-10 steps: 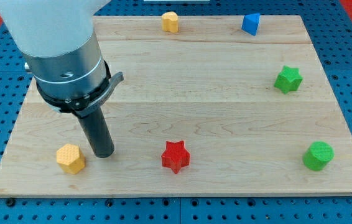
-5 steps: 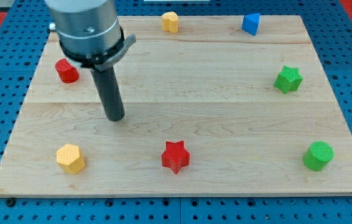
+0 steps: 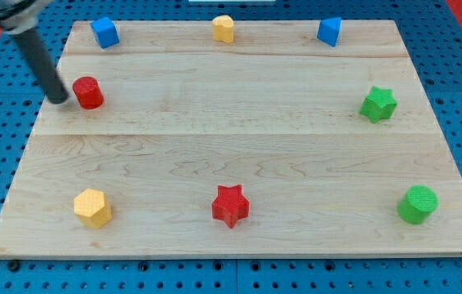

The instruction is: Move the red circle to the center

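The red circle point(image 3: 89, 92) is a short red cylinder near the left edge of the wooden board point(image 3: 239, 122), in the upper part of the view. My tip point(image 3: 59, 101) is the lower end of a dark rod that slants down from the view's top left corner. It stands just left of the red circle, very close to it; I cannot tell whether they touch.
A blue block point(image 3: 104, 33), a yellow block point(image 3: 224, 28) and another blue block point(image 3: 329, 31) line the top edge. A green star point(image 3: 377, 104) and green cylinder point(image 3: 418, 204) sit at the right. A red star point(image 3: 230, 205) and yellow hexagon point(image 3: 92, 207) sit near the bottom.
The rod has moved from the board's lower left up and to the left, passing in front of the red circle, and now stands on its left side. The blocks have not moved.
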